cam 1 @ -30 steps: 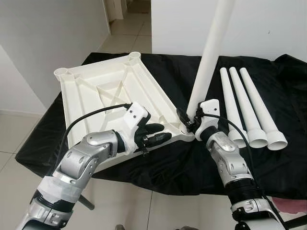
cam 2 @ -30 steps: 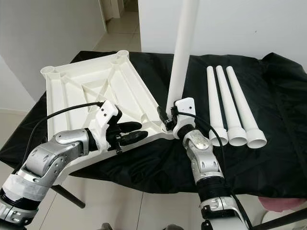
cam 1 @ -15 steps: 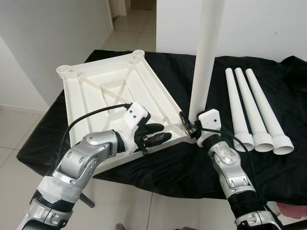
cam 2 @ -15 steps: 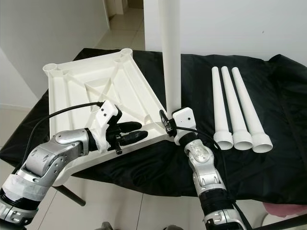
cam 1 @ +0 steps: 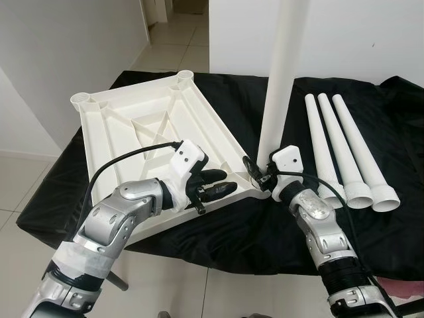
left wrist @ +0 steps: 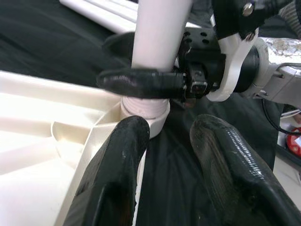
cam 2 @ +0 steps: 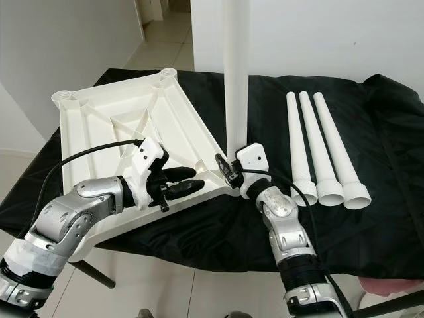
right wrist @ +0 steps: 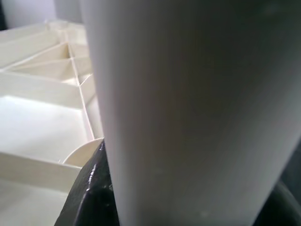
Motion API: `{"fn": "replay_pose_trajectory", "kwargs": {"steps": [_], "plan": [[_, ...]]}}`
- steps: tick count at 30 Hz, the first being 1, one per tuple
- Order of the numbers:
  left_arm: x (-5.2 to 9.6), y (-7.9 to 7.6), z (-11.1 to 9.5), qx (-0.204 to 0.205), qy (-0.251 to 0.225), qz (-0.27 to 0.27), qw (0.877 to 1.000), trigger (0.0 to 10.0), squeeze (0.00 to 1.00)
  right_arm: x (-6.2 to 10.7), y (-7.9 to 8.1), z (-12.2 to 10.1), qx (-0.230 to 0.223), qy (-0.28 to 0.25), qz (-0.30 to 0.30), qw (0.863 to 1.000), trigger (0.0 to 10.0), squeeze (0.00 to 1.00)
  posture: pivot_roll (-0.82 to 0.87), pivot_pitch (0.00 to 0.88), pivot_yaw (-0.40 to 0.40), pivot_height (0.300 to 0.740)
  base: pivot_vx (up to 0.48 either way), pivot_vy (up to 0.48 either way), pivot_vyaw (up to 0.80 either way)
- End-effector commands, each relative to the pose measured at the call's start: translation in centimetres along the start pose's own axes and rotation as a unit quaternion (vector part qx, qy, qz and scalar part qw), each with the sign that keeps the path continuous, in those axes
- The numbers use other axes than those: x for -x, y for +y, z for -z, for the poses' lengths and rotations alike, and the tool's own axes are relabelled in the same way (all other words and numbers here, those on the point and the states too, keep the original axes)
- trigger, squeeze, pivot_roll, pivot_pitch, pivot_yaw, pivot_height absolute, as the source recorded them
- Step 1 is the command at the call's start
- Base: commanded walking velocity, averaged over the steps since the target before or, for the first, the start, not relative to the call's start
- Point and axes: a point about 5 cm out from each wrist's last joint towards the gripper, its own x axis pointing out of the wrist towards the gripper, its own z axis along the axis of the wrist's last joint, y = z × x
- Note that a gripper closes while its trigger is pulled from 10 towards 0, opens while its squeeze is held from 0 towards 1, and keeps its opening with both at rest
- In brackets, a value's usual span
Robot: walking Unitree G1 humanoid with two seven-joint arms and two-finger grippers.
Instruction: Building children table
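The leg (cam 1: 281, 73) stands nearly upright with its foot in the near corner socket (left wrist: 143, 110) of the upturned top (cam 1: 142, 126), which lies on the black cloth (cam 1: 265, 218) with three more legs (cam 1: 341, 149) side by side to its right. I judge the step in hand to be seating this first leg. My right gripper (cam 1: 257, 171) is clamped around the leg just above the socket, while my left gripper (cam 1: 217, 185) hovers above the top's near edge, its fingers (left wrist: 117, 174) parted and holding nothing (ready to steady the panel, I think). Next I must press the leg straight down, keeping it plumb, until it sits home, then let go and fetch another leg. The left wrist view gives what the head views cannot: the leg's end inside the socket ring, with my right fingers (left wrist: 141, 82) crossing it. The right wrist view adds the leg's wall close up and the top's ribs (right wrist: 51, 75) beyond.
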Motion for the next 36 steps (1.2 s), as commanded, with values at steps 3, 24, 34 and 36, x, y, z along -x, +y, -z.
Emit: {"fn": "replay_pose_trajectory", "kwargs": {"steps": [3,24,34,36], "plan": [[0.1,0.3,-0.4,-0.007,-0.008,0.013,1.0,10.0,0.0,0.8,1.5,3.3,-0.019,0.088,-0.027,0.996,10.0,0.0,-0.03,0.031,0.053,0.74,0.0,0.0,0.0],[0.4,1.2,-5.0,0.002,-0.099,0.057,0.993,10.0,1.0,2.7,-0.9,-2.8,-0.038,-0.032,-0.08,0.996,10.0,0.0,-0.05,0.0,0.031,0.74,0.0,0.0,0.0],[-0.5,0.1,-7.4,0.049,-0.145,0.16,0.975,10.0,0.0,3.8,-1.4,-3.1,-0.018,-0.003,-0.171,0.985,10.0,0.0,-0.06,0.0,0.018,0.74,0.0,0.0,0.0],[-0.6,-0.1,-7.8,0.052,-0.153,0.179,0.97,10.0,0.0,4.1,-1.4,-3.1,-0.021,0.005,-0.188,0.982,10.0,0.0,-0.06,0.0,0.018,0.74,0.0,0.0,0.0]]}}
